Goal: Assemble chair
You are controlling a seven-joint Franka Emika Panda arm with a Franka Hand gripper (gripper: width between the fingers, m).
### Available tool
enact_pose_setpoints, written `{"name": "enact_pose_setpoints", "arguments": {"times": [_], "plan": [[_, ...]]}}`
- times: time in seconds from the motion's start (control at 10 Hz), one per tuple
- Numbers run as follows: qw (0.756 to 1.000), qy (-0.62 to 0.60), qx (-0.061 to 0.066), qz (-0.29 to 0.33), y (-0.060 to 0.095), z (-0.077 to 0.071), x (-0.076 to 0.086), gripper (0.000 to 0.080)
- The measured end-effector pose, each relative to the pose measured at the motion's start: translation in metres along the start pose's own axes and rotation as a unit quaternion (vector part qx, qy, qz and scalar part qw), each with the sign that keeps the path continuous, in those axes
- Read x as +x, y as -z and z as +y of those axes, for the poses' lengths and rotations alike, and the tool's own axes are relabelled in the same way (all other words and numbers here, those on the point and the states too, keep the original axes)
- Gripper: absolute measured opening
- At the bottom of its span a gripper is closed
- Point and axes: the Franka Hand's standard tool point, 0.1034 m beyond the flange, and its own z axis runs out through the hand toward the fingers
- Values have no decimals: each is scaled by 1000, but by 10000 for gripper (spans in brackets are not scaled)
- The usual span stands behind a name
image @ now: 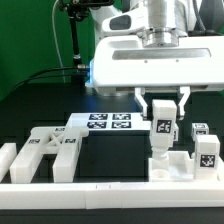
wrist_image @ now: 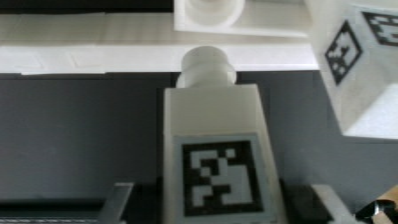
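The arm (image: pixel 160 40) stands over the dark table (image: pixel 40 105), with the marker board (image: pixel 105 122) lying flat behind the work area and the long border rail (image: pixel 90 186) along the near edge. Loose chair parts (image: pixel 45 150) lie at the exterior view's left. A low white block (image: pixel 172 166) sits at its right, with a small tagged cube (image: pixel 205 150) just beside it. The gripper (image: pixel 164 108) is closed narrowly on an upright tagged bar (image: pixel 162 130), its fingers (wrist_image: pixel 118 205) pressing two opposite sides, directly above the block. The bar's round peg (wrist_image: pixel 208 65) points at a white part; you cannot tell whether it has entered a socket. If you descend with the peg off-centre or the bar tilted, it is likely to jam or slip between the pads. If you release early, it may topple onto the cube.
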Motion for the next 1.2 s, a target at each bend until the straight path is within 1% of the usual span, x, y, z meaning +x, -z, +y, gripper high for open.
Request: {"name": "enact_pose_setpoints", "arguments": {"times": [0.2,0.4,0.6,0.7,0.9,1.2], "plan": [[1000,3,0,-6,-6,-2,-7,287],[1000,2,-2,-8,-8,1,-9,287],[1000,5,-3,-11,-16,-1,-15,287],[1000,6,-2,-7,-17,-3,-15,287],[1000,8,-1,-11,-19,-9,-21,287],[1000,6,-1,-15,-22,-10,-26,287]]}}
